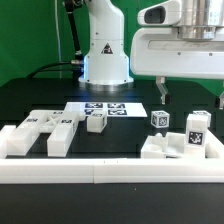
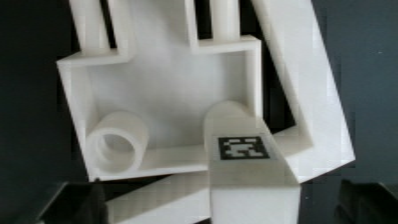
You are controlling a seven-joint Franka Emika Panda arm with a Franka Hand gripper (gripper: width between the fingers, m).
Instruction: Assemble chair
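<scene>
At the exterior view's far left, a large notched part (image 1: 45,130) of the chair lies flat on the black worktop (image 1: 128,138), its bars pointing toward the white border rail (image 1: 110,172) along the front. Right of it, one small cube (image 1: 96,123) sits just in front of the marker board (image 1: 105,108). A second cube (image 1: 158,119) stands alone right of centre.

At the lower right is a cluster of chair parts (image 1: 178,150) with a tagged block (image 1: 197,127) upright on it. The end effector (image 1: 190,96) hangs above this cluster in the upper right of the frame. It is open and carries nothing; one dark finger (image 1: 160,92) shows clear air below it, and the other is at or past the frame edge.

The wrist view looks straight down on the cluster. A walled slab (image 2: 169,95) holds a round peg (image 2: 121,140) and a tagged bar (image 2: 244,160) beside it.

The step in hand looks like a move away from this cluster. For any later grasp here, the jaws should be centred across one part only, most likely the tagged bar. The descent should be vertical, so that neither finger catches the slab's wall or the peg. The pads should meet flat, opposite faces before closing. The approach should also stay clear of the lone cube just behind the cluster, which a sideways move could knock.
</scene>
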